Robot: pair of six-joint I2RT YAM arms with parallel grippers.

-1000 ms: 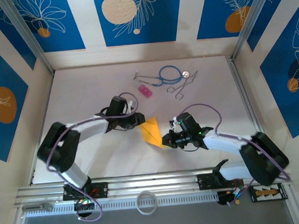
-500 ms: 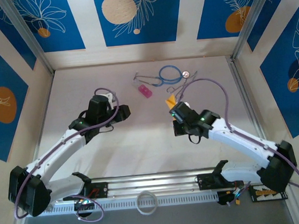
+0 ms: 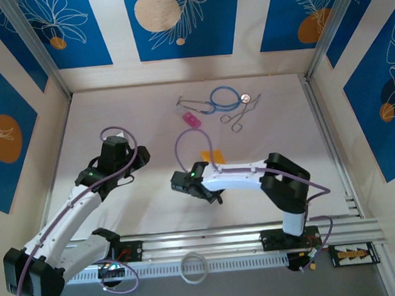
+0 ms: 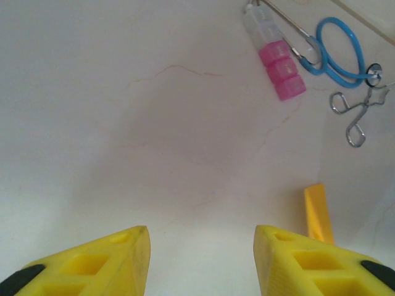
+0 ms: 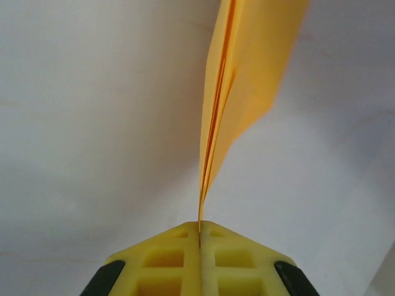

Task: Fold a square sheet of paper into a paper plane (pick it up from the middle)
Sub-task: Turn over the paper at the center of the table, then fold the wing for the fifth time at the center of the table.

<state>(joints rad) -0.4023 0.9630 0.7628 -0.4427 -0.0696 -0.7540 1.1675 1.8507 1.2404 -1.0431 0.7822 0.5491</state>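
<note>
Though the overhead view leaves the grip unclear, the right gripper (image 5: 199, 227) looks clamped on the paper plane (image 5: 253, 74), whose long axis runs straight ahead of the jaws. The left gripper (image 4: 200, 262) hangs empty, jaws apart, with the plane ahead to its right.

Robot lab test cell, aluminium-framed white table (image 3: 115, 113), blue leaf-patterned wall panels (image 3: 210, 33)

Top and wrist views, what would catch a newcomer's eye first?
The orange-yellow paper plane, pinched edge-on in the shut right gripper and stretching up the frame. In the top view, a pink block and blue stethoscope lie at the table's far side.
</note>
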